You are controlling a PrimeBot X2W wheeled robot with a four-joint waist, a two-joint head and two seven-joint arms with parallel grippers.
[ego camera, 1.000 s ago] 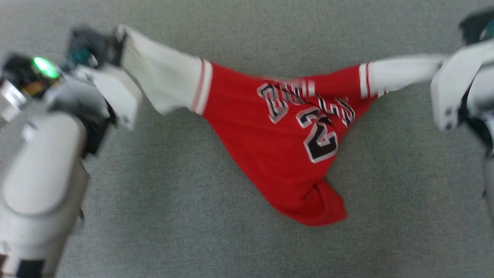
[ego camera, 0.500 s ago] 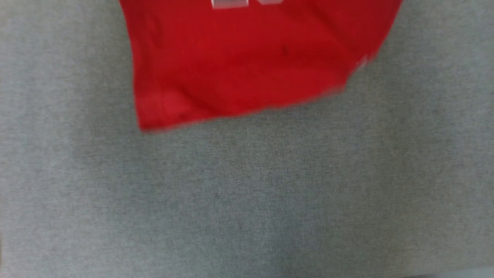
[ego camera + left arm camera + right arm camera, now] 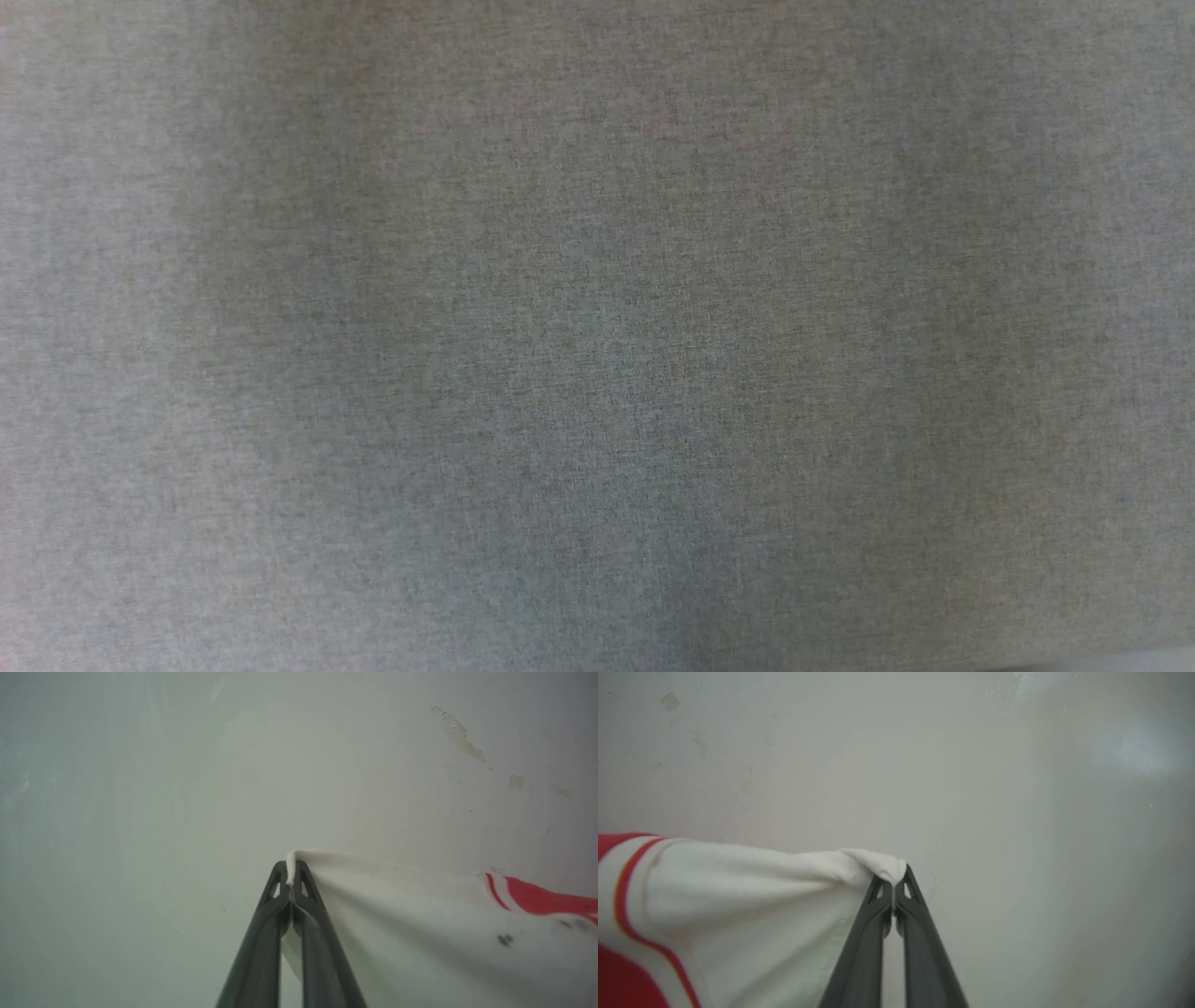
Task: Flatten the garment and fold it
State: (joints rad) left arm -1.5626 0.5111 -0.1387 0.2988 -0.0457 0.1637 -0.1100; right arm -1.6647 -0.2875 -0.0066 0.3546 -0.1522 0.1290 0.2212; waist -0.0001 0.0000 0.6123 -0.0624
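Plainly, the left gripper (image 3: pixel 290 877), mid-frame in its wrist view, is clamped on a white sleeve edge of the garment (image 3: pixel 420 914), which fans toward the lower right, with red trim at the right edge. In the right wrist view the other sleeve runs from the lower left to the right gripper (image 3: pixel 894 891), pinched closed on its tip mid-frame. Held by both sleeves, I judge, so the body hangs spread for laying flat on the grey cloth (image 3: pixel 597 336).

We see our left gripper (image 3: pixel 290 873) pinched tight on the white sleeve edge of the garment (image 3: pixel 420 924). The cloth stretches rightward to its red-and-white stripe trim (image 3: pixel 502 891), before a pale scuffed wall (image 3: pixel 187 765).
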